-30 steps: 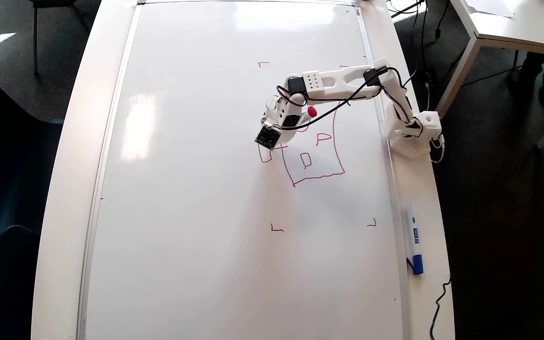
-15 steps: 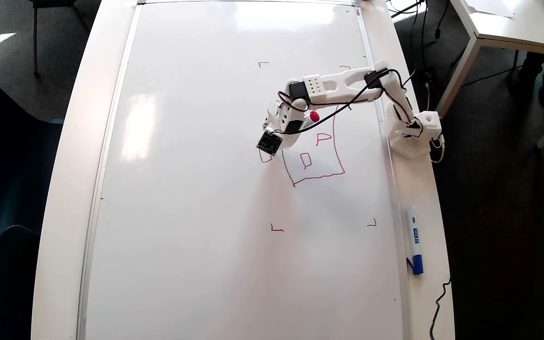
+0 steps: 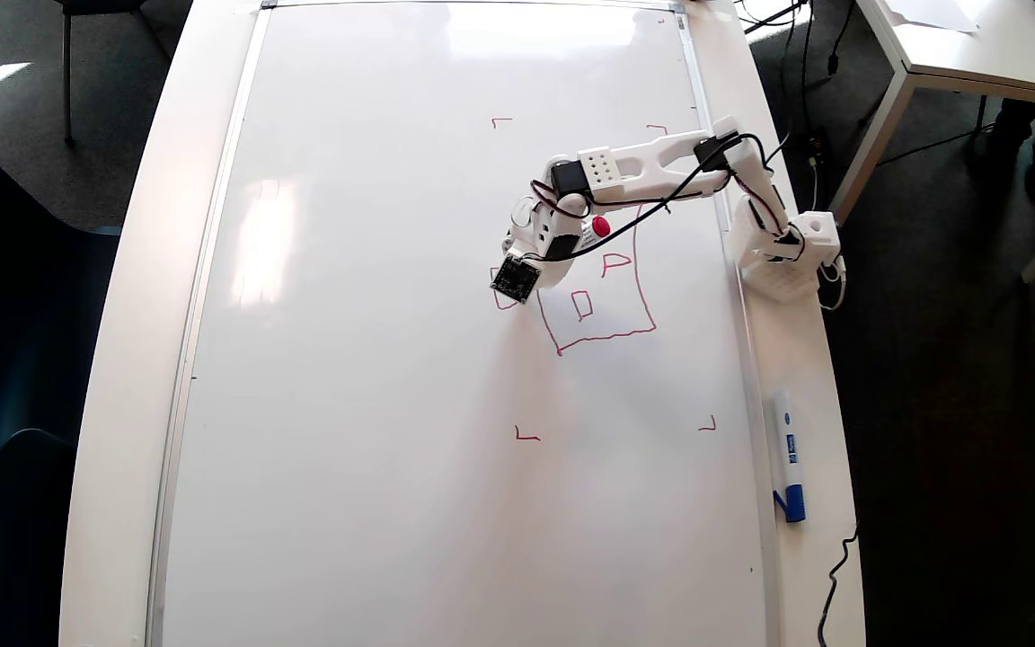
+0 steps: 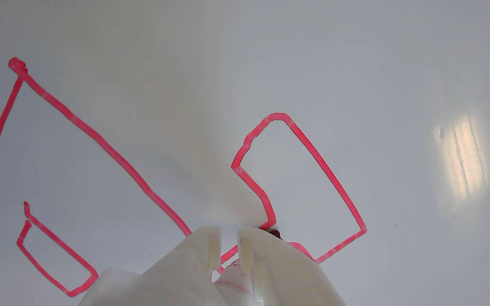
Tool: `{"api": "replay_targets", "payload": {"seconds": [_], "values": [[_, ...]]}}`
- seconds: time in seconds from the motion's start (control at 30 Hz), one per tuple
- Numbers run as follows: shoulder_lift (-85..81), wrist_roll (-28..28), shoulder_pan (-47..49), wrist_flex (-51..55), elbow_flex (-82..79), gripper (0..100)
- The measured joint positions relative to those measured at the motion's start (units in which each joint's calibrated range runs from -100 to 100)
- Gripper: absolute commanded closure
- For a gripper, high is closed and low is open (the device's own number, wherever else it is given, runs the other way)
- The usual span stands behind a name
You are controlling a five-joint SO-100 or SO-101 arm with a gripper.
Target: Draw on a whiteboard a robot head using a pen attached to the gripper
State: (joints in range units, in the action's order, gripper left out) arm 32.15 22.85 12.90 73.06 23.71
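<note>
Whiteboard (image 3: 374, 359) glossy, smooth, thin metal frame; gripper (image 4: 228, 242) matt white plastic, fingers (image 4: 204, 250) slightly rough; pen (image 3: 591, 230) plastic; surface (image 3: 122, 359) smooth white.

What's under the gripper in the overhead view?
The gripper covers the robot head outline's upper-left part and most of the small side box. The pen shows only its red end there; its tip is hidden.
</note>
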Motion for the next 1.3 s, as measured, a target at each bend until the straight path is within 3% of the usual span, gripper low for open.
{"api": "replay_targets", "payload": {"seconds": [0.33, 0.6, 0.87, 1.0, 1.3], "values": [[-0.4, 0.0, 0.6, 0.4, 9.2, 99], [-10.6, -2.7, 0.4, 0.4, 8.8, 99], [-25.5, -3.6, 0.6, -1.0, -11.3, 99], [-33.9, -4.3, 0.6, -7.5, -23.5, 99], [-56.8, -12.6, -0.3, -39.4, -60.4, 99]]}}
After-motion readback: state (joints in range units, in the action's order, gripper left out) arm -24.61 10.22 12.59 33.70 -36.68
